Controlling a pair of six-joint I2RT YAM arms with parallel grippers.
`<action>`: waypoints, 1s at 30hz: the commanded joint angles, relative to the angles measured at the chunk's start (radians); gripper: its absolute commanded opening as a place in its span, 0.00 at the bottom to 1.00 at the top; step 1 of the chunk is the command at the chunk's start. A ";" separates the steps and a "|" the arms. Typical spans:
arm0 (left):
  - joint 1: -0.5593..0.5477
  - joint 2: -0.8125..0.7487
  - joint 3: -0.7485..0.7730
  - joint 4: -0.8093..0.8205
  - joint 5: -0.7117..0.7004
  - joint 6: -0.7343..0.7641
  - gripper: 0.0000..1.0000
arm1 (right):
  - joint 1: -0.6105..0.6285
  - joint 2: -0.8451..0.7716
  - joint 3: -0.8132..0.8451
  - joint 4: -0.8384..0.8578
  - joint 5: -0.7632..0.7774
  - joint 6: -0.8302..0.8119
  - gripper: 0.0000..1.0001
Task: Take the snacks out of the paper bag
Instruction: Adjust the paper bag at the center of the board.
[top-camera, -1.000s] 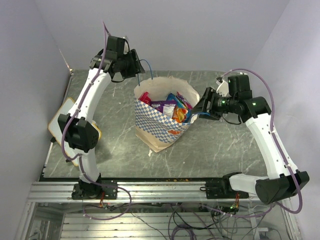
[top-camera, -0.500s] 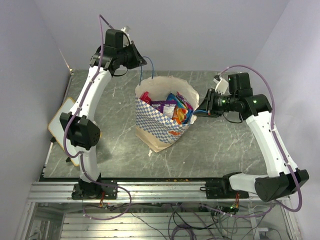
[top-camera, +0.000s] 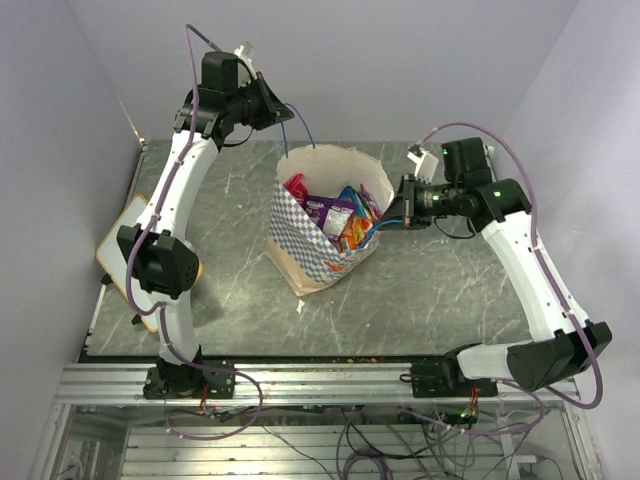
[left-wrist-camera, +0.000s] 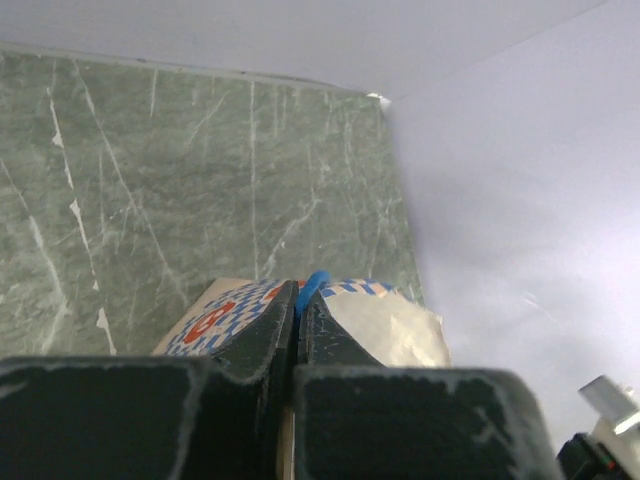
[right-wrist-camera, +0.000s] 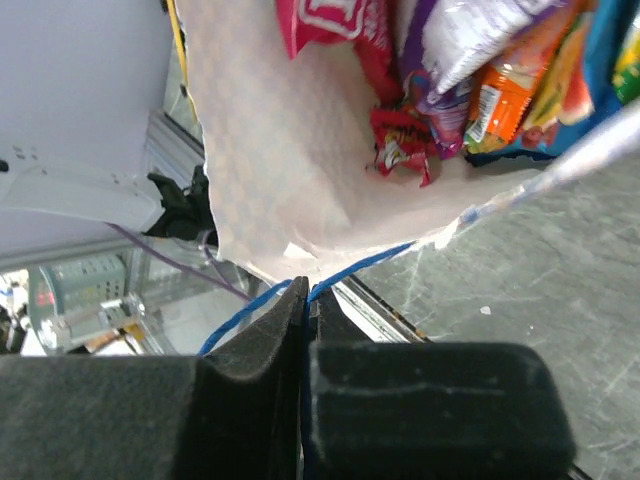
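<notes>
Foil snacks (top-camera: 340, 212) fill cream paper bag (top-camera: 298, 240); left gripper (left-wrist-camera: 298, 305), right gripper (right-wrist-camera: 304, 300) each clamped tight, apparently on thin blue cord handle (left-wrist-camera: 316, 281).

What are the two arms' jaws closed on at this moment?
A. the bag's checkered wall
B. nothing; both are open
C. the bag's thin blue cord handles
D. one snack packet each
C: the left arm's jaws are shut on one blue cord handle and the right arm's on the other, while the snacks lie inside the paper bag.
</notes>
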 joint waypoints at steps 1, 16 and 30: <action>0.036 -0.006 0.114 0.249 0.079 -0.080 0.07 | 0.150 0.054 0.076 0.116 0.034 0.012 0.00; 0.042 -0.201 -0.173 0.441 0.219 -0.183 0.07 | 0.248 0.104 -0.004 0.148 0.095 0.020 0.00; 0.042 -0.398 -0.450 0.532 0.249 -0.260 0.07 | 0.263 -0.001 -0.061 0.072 0.282 0.043 0.13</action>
